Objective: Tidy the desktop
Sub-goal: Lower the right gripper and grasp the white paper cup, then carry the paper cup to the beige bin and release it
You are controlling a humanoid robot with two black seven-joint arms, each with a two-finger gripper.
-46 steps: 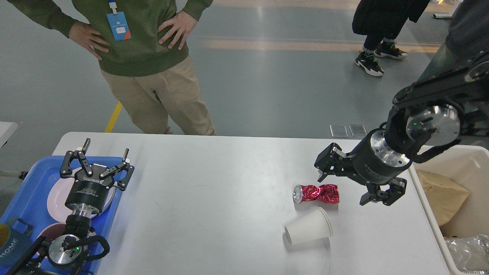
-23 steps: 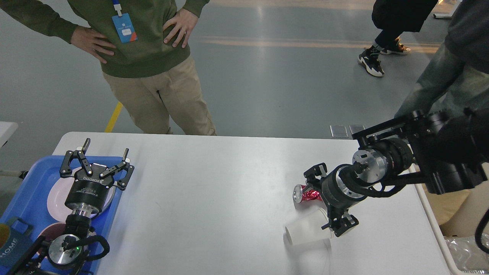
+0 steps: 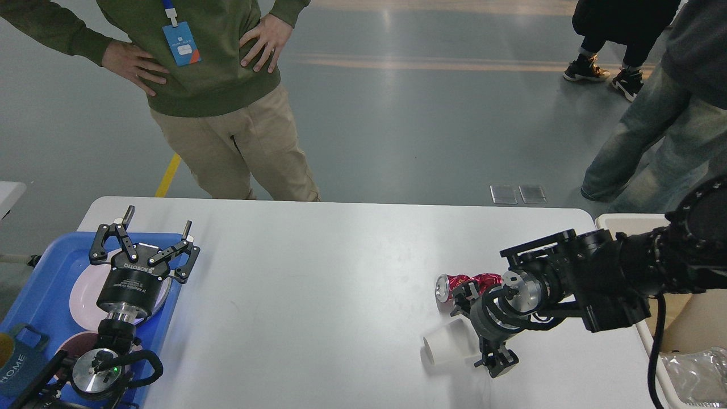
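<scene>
The white desktop (image 3: 318, 284) holds a crushed red can (image 3: 454, 283) and a white paper cup (image 3: 444, 346) lying on its side, both at the right front. My right gripper (image 3: 481, 332) is low over the desktop, open, with its fingers on either side of the cup's mouth end; the upper finger is close to the can. The arm hides part of both. My left gripper (image 3: 157, 220) is open and empty, pointing level toward the far edge above the blue tray (image 3: 34, 295) at the left.
The blue tray holds a pale plate (image 3: 82, 292) and a mug marked HOME (image 3: 14, 366). A beige bin (image 3: 622, 218) with brown paper and clear plastic (image 3: 693, 375) stands off the right edge. A person (image 3: 227, 113) stands at the far edge; others stand at the right.
My right gripper has dropped from above the can down and toward the front, and now straddles the paper cup. The left arm has not moved.
</scene>
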